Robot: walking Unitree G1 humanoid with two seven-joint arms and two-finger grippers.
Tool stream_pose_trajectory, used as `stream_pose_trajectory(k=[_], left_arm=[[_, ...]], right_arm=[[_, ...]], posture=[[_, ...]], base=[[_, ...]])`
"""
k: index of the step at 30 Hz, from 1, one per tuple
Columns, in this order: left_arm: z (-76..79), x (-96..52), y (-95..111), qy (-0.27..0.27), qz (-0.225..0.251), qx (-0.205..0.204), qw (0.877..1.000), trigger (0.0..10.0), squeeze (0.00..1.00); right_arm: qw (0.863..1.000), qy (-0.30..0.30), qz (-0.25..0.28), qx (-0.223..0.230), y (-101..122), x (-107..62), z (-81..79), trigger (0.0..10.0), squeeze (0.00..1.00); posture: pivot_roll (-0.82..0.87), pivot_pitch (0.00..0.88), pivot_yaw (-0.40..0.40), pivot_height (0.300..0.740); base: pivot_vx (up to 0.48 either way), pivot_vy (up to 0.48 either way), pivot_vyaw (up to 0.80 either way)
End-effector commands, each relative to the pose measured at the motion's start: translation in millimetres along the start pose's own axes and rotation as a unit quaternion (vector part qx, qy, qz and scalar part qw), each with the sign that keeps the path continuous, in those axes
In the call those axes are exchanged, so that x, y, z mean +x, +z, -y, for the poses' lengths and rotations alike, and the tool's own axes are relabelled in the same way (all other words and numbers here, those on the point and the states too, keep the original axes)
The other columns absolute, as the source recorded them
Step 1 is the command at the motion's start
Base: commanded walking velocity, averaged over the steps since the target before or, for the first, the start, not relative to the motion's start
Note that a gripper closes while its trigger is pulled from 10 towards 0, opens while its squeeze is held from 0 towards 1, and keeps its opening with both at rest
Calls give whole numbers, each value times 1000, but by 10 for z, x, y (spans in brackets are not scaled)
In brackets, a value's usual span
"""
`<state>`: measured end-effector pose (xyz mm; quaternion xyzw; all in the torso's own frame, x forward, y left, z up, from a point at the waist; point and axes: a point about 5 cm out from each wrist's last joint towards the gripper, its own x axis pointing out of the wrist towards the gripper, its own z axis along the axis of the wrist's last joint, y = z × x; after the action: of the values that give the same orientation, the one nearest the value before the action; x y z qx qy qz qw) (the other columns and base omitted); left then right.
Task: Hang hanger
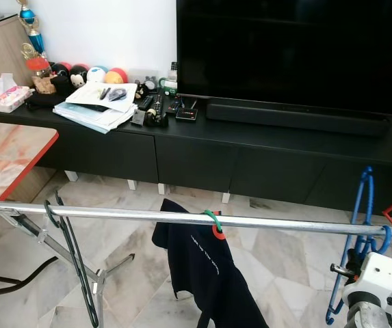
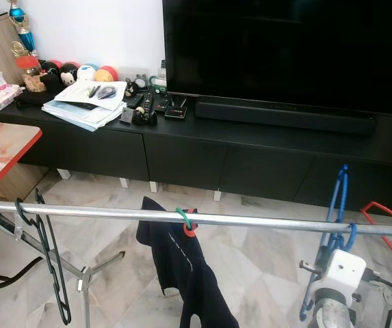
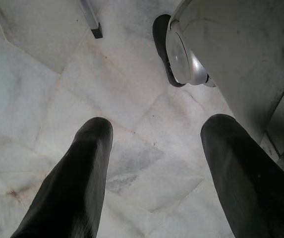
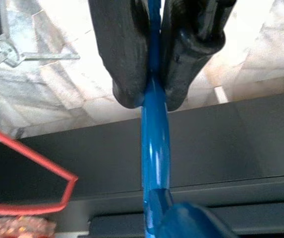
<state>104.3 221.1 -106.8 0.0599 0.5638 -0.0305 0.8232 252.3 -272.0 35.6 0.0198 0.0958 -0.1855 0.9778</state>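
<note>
While hooked over rail (image 1: 284, 223) | blue hanger (image 4: 154, 148) pinched between right jaws | left jaws spread

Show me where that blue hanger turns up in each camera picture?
Left eye: blue hanger at far right, hooked over the metal rail.
Right eye: right side, on that rail, above the white wrist.
Right wrist: centre, clamped between the right hand fingers.
Left wrist: marble floor between open left hand fingers.
Shared landmark: black TV cabinet.
</note>
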Motion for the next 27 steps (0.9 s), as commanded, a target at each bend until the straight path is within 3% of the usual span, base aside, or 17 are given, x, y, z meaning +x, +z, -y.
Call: stream_pose_trajectory(k=[1, 16, 17, 19, 27], left_arm=[[-7, -12, -79, -3, -16, 7, 1000, 10000, 0], [-2, -11, -81, -7, -17, 8, 1000, 10000, 0], [-2, -11, -80, -8, -17, 8, 1000, 10000, 0], [-1, -11, -80, -8, -17, 8, 1000, 10000, 0], [-4, -12, -82, -9, -18, 10, 1000, 10000, 0]], right_arm=[[999, 38, -13, -7, 6, 10, -87, 10000, 0], [993, 98, -54, -27, -52, -16, -153, 10000, 0], [993, 99, -54, -25, -60, -21, -153, 10000, 871], [994, 92, -50, -25, -65, -28, -144, 10000, 914], [996, 83, -27, -25, -59, -148, -102, 10000, 863]], posture=[[-57, 77, -8, 740], [-57, 78, -9, 740], [-55, 78, -9, 740], [-56, 78, -9, 740], [-65, 79, -9, 740]], base=[[0, 0, 0], [0, 0, 0], [0, 0, 0], [0, 0, 0], [0, 0, 0]])
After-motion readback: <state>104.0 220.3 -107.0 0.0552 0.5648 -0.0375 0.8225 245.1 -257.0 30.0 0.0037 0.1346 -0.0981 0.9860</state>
